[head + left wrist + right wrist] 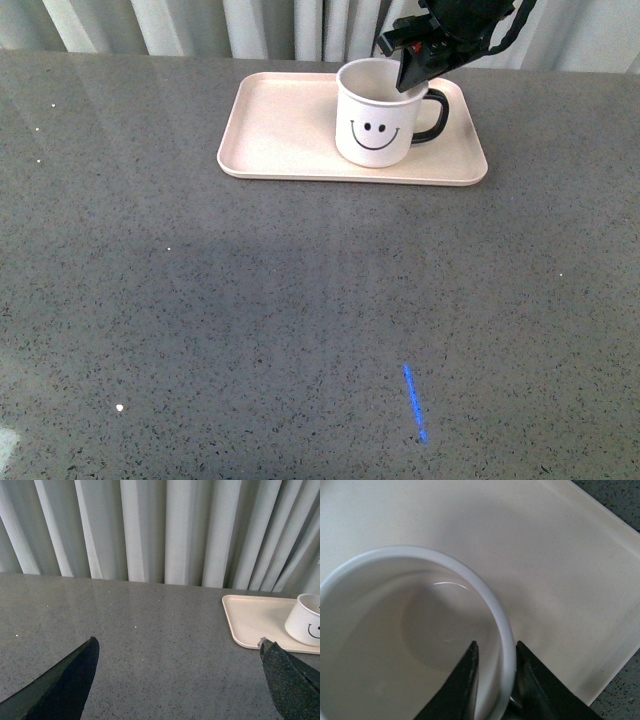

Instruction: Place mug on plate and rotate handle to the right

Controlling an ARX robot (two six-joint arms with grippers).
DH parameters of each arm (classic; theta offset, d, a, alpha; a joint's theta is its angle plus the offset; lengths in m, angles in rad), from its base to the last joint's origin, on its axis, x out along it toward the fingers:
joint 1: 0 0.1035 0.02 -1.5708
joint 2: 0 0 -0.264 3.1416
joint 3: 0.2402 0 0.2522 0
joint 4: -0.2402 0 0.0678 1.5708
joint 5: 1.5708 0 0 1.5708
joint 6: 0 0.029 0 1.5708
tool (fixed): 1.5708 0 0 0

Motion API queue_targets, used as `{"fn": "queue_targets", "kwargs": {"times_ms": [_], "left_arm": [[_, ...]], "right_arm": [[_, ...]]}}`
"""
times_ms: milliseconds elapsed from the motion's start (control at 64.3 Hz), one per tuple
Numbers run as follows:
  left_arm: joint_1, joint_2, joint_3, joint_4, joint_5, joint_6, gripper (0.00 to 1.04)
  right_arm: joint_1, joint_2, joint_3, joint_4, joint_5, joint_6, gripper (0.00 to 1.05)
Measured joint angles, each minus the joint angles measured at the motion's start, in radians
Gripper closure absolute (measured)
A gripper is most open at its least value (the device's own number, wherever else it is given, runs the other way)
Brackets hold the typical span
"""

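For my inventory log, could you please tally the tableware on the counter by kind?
mug: 1
plate: 1
Total: 2

The table (250,300) lies bare across its near and left stretches, open to any approach. The left half of the plate (280,130) is free. The mug (374,125) fills its right part, with the handle (436,115) jutting right. The right gripper (412,84) straddles the mug's right rim, blocking the way from above. The curtain (250,25) closes the far side.
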Motion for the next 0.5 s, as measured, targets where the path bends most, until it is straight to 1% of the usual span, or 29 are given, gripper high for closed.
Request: {"fn": "queue_targets", "kwargs": {"times_ms": [124,140,311,326,358,373,404,420,497], "left_arm": [[0.0,0.0,0.0,0.0,0.0,0.0,0.09],[0.0,0.0,0.0,0.0,0.0,0.0,0.09],[0.0,0.0,0.0,0.0,0.0,0.0,0.09],[0.0,0.0,0.0,0.0,0.0,0.0,0.09],[0.0,0.0,0.0,0.0,0.0,0.0,0.09],[0.0,0.0,0.0,0.0,0.0,0.0,0.09],[0.0,0.0,0.0,0.0,0.0,0.0,0.09],[0.0,0.0,0.0,0.0,0.0,0.0,0.09],[0.0,0.0,0.0,0.0,0.0,0.0,0.09]], "right_arm": [[0.001,0.0,0.0,0.0,-0.002,-0.001,0.64],[0.002,0.0,0.0,0.0,-0.003,-0.001,0.61],[0.005,0.002,0.013,-0.009,-0.01,-0.01,0.36],[0.006,0.002,0.018,-0.011,-0.012,-0.012,0.33],[0.006,0.002,0.022,-0.011,-0.013,-0.012,0.29],[0.006,0.002,0.025,-0.01,-0.014,-0.013,0.26],[0.006,0.002,0.029,-0.01,-0.016,-0.015,0.23],[0.006,0.002,0.034,-0.01,-0.018,-0.015,0.19],[0.006,0.002,0.046,-0.007,-0.019,-0.015,0.09]]}}
